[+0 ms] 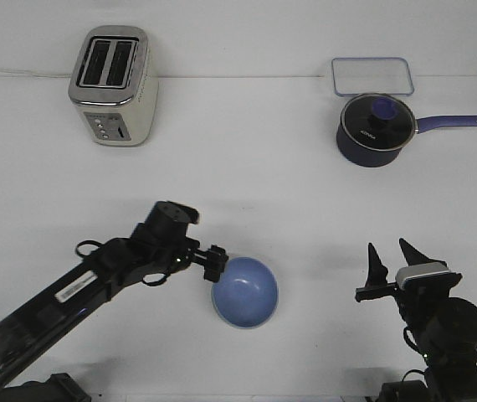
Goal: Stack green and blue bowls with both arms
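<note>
The light blue bowl [247,293] sits low in the middle of the front view, tipped so that its inside shows. My left gripper [217,266] is at the bowl's upper left rim and is open. My left arm [105,272] reaches in from the lower left. My right gripper [388,248] is at the lower right, its two pointed fingers spread apart and empty, well to the right of the bowl. The green bowl is not in view.
A silver toaster [113,84] stands at the back left. A dark navy lidded saucepan [374,128] with a long handle stands at the back right, with a clear rectangular lid or tray [372,77] behind it. The table [289,193] is white.
</note>
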